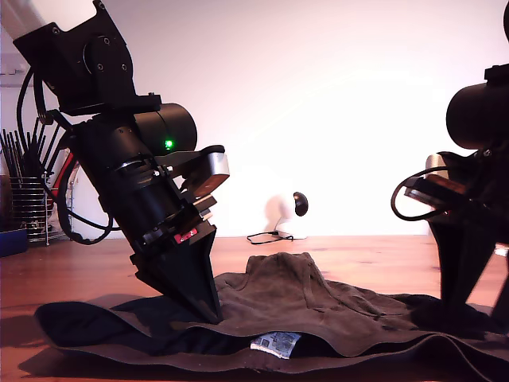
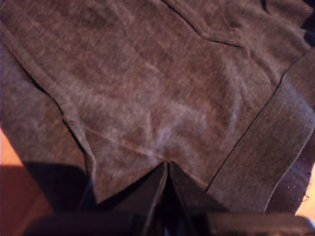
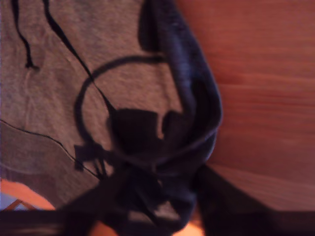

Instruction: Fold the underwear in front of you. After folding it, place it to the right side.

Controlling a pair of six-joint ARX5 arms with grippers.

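Observation:
The underwear [image 1: 318, 310] lies spread on the wooden table [image 1: 374, 251] as dark brown fabric, with a raised hump near its middle and a white-and-blue label [image 1: 276, 344] at the front hem. My first gripper [image 1: 213, 317] comes down on its part at the exterior view's left. In the first wrist view its fingers meet at a point [image 2: 167, 167] on the fabric [image 2: 147, 98]. My second gripper [image 1: 456, 299] stands at the garment's edge on the exterior view's right. The dark hem [image 3: 197, 113] is bunched between its fingers [image 3: 157, 191].
A wire rack with dark utensils [image 1: 24, 199] and a blue box [image 1: 11, 240] stand at the exterior view's far left. A small black device [image 1: 301, 204] with a cable [image 1: 266, 236] sits by the back wall. Bare wood [image 3: 266, 98] lies beside the hem.

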